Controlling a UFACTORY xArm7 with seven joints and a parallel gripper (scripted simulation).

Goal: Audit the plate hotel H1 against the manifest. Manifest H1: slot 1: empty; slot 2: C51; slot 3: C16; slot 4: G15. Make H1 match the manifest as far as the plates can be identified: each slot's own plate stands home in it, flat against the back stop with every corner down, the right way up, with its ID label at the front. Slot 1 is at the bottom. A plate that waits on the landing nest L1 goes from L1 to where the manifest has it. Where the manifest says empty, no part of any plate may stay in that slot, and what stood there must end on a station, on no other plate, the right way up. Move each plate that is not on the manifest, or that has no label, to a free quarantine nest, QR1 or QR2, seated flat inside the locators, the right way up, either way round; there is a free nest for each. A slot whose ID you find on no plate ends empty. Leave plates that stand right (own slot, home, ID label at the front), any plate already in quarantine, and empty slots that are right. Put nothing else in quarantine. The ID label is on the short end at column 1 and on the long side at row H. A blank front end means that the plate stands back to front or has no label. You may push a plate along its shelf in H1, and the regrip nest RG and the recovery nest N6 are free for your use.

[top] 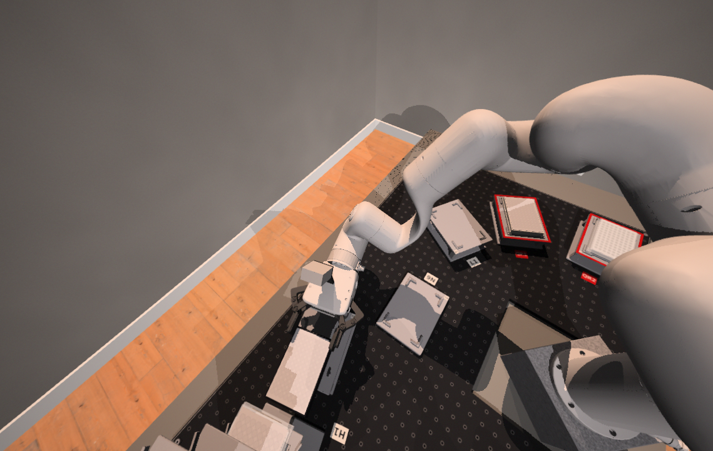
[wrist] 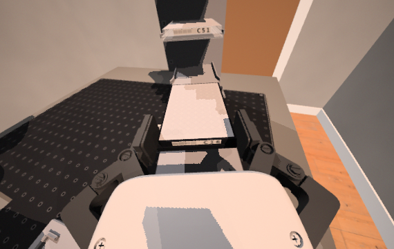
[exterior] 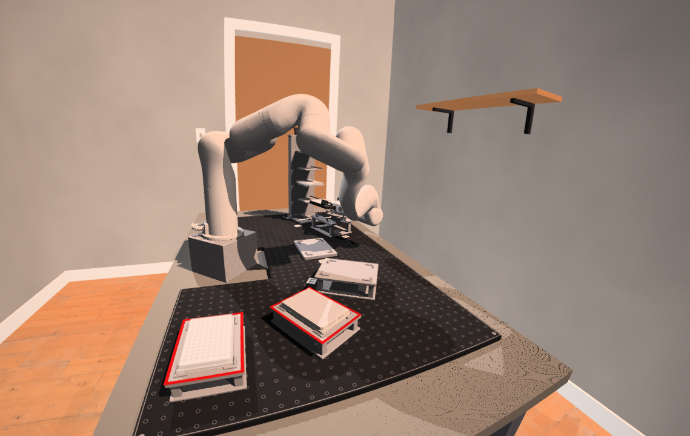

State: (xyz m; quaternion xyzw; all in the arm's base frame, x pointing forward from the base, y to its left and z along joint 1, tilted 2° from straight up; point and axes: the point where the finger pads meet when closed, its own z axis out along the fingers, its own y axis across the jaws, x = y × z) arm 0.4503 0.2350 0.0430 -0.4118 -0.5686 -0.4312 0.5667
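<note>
A laboratory bench: a perforated black breadboard point(exterior: 401, 320) carries plate nests point(exterior: 203, 373), a plate hotel point(exterior: 294, 178) and a robot arm point(exterior: 217, 178).
</note>
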